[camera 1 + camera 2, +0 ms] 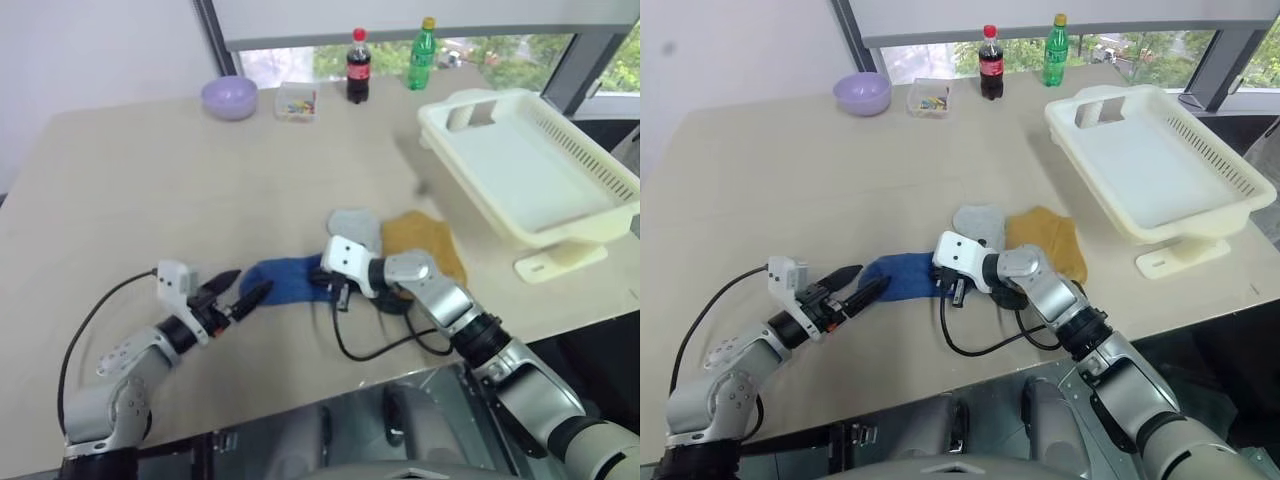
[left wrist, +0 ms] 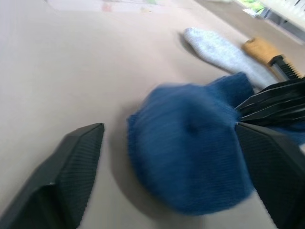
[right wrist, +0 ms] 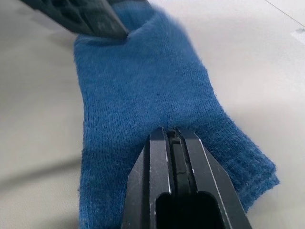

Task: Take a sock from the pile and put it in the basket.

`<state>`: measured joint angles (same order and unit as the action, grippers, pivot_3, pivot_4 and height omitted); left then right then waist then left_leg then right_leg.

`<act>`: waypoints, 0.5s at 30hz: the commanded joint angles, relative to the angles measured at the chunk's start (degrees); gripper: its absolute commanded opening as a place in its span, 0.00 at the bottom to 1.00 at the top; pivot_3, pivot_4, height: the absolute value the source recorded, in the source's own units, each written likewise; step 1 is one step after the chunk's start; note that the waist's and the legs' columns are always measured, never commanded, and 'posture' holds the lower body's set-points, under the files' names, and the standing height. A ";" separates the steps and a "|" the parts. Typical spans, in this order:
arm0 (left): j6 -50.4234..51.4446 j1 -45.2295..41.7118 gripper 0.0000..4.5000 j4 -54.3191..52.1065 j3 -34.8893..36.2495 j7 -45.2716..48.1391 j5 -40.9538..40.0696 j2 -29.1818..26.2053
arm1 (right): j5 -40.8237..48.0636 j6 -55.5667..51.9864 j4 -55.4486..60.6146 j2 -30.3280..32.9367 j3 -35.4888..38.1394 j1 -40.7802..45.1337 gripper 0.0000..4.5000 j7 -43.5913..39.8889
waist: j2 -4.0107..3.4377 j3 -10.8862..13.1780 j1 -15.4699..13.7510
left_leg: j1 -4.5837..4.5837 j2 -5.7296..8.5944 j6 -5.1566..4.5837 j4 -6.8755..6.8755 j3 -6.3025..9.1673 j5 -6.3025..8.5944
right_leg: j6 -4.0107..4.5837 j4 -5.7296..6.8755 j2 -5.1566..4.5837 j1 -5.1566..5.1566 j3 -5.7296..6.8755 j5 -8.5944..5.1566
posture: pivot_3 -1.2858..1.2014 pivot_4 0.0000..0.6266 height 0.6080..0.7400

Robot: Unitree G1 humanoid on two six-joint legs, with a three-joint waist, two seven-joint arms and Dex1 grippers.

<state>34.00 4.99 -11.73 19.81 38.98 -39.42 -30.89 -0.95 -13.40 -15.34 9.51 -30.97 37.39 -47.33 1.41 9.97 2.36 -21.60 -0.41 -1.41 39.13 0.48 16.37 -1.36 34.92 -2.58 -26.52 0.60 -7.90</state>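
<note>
A royal blue sock lies flat near the table's front edge, at the left end of the pile. A pale grey sock and a mustard yellow sock lie just behind and to its right. My right gripper is shut on the blue sock's right part, its tips pressed into the knit. My left gripper stands open at the sock's left end, with one finger on each side of the toe. The cream-white slotted basket stands at the far right, tilted and with nothing in it.
Along the back edge stand a lilac bowl, a small clear box, a cola bottle and a green bottle. A black cable loops on the table below my right wrist. A white flat piece lies under the basket's near corner.
</note>
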 commanded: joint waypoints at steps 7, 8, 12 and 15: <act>17.43 -4.14 0.99 5.67 -2.85 -0.72 -2.72 -7.21 | -2.83 -0.42 -2.16 -0.92 -0.07 -0.12 0.00 0.06 | -0.08 -0.02 0.11 | 0.94 -0.03 0.00 -0.11 0.02 0.01 | 0.00 -0.09 0.02 0.89 -0.01 -0.03 | 0.52 0.24 0.94; 19.69 -4.33 0.99 5.48 -4.49 1.22 -3.93 -7.90 | -3.01 -0.40 -2.20 -1.14 -0.06 -0.09 0.00 0.14 | -0.15 -0.07 0.11 | 0.96 -0.05 0.00 -0.11 0.03 0.01 | 0.00 -0.09 0.02 0.88 -0.01 -0.03 | 0.52 0.24 0.94; 27.41 -4.90 0.99 4.01 -8.41 8.72 -10.31 -9.34 | -3.62 -0.32 -2.18 -1.51 0.09 -0.01 0.00 0.32 | -0.45 -0.25 0.13 | 0.96 -0.02 0.00 -0.16 0.00 0.02 | 0.01 -0.10 0.02 0.88 -0.05 -0.04 | 0.52 0.24 0.94; 31.09 -6.69 0.99 5.19 -8.38 11.49 -14.07 -8.66 | -4.04 0.00 -2.40 -1.47 0.20 0.07 0.00 0.40 | -0.52 -0.33 0.06 | 0.95 0.02 0.00 -0.25 -0.09 0.01 | -0.01 -0.18 -0.05 0.87 -0.13 -0.04 | 0.52 0.24 0.94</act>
<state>59.79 -2.48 -8.04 15.79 48.37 -51.10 -40.82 -3.93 -13.20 -16.64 8.22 -30.56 37.40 -47.17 0.89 9.65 2.41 -20.66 -0.39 -1.41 38.89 0.42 16.39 -1.37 34.72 -2.65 -25.65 0.47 -7.94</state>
